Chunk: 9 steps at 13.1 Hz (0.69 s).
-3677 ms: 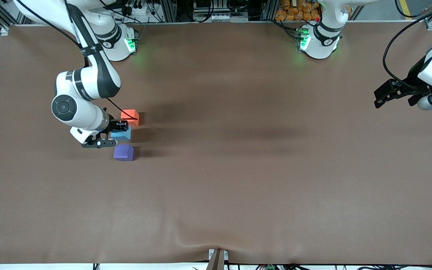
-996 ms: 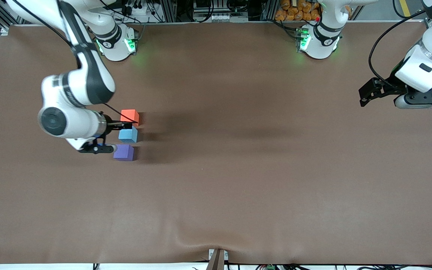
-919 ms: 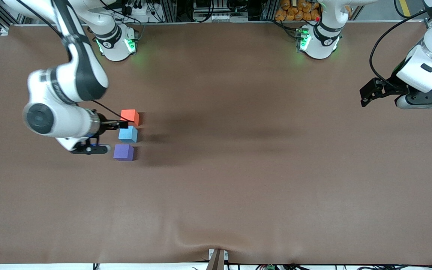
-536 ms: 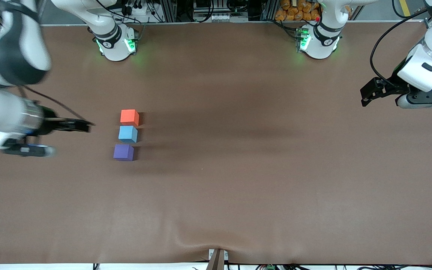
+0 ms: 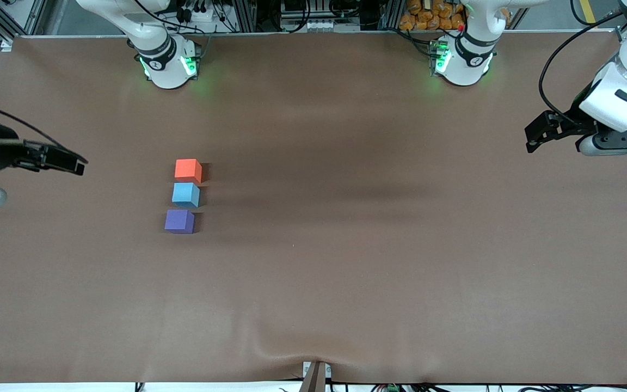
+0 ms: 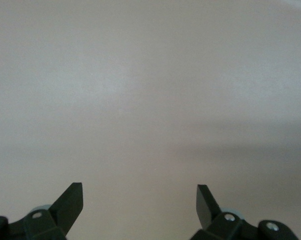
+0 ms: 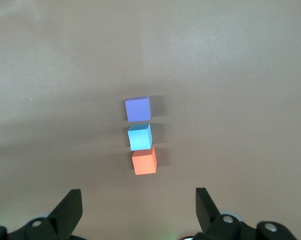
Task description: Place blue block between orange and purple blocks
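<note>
The blue block [image 5: 185, 194] sits left of centre in the front view, the middle cube of a short column on the brown surface [image 5: 379, 261]. Nearest the camera in that column is the purple block [image 5: 179, 221]; the blue one lies just above it in the frame, and the orange block [image 5: 188, 170] just above that, with only slim gaps between them. By this layout the placement looks done.

The right claw [image 5: 68, 162] hangs empty at the frame's left edge, over bare surface, its fingers spread wide in its wrist view. From it the column lies toward the frame's centre, running crosswise to its reach; this arm is much the closer one.

The left claw [image 5: 536, 132] waits at the right edge, spread and empty.
</note>
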Tool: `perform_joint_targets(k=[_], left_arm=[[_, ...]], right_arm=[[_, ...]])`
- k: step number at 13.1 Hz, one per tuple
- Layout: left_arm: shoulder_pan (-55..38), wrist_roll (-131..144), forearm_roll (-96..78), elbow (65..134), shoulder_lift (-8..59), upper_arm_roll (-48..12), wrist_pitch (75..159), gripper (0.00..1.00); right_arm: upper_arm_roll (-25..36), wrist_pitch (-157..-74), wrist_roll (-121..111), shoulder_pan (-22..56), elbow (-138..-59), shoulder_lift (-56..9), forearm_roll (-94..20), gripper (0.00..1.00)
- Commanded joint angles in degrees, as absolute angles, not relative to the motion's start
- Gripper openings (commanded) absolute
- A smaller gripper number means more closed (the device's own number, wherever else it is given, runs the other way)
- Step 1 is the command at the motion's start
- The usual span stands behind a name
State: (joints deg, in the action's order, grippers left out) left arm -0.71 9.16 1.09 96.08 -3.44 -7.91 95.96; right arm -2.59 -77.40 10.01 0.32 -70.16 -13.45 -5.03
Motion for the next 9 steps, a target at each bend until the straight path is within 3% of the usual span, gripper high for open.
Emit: perform_joint_targets(k=[1,3,4,7,9], left_arm=[[-0.2,8.2,0.1,96.8,-5.2,-8.0,95.2,1.0],[-0.3,8.3,0.1,96.7,-5.2,-8.1,95.3,1.0],[-0.3,8.3,0.1,96.7,-5.0,-8.1,95.4,1.0],[-0.4,8.3,-0.1,96.6,-4.7,-8.3,96.1,1.0],[-0.7,8.3,-0.1,96.3,-4.7,-8.6,96.4,1.0]], right_arm=[[-3.6,-82.3,10.5,-0.9,-80.7,-4.3,-3.6,1.0],[-3.1,-90.3,9.3,-1.3,-92.6,3.0,-3.6,1.0],[-3.0,-91.0,8.6,-1.3,-93.7,3.8,-3.6,1.0],[-3.3,-90.3,6.5,-1.1,-90.8,2.8,-3.1,1.0],[-3.6,-84.5,4.6,-1.0,-84.0,-1.1,1.5,1.0]])
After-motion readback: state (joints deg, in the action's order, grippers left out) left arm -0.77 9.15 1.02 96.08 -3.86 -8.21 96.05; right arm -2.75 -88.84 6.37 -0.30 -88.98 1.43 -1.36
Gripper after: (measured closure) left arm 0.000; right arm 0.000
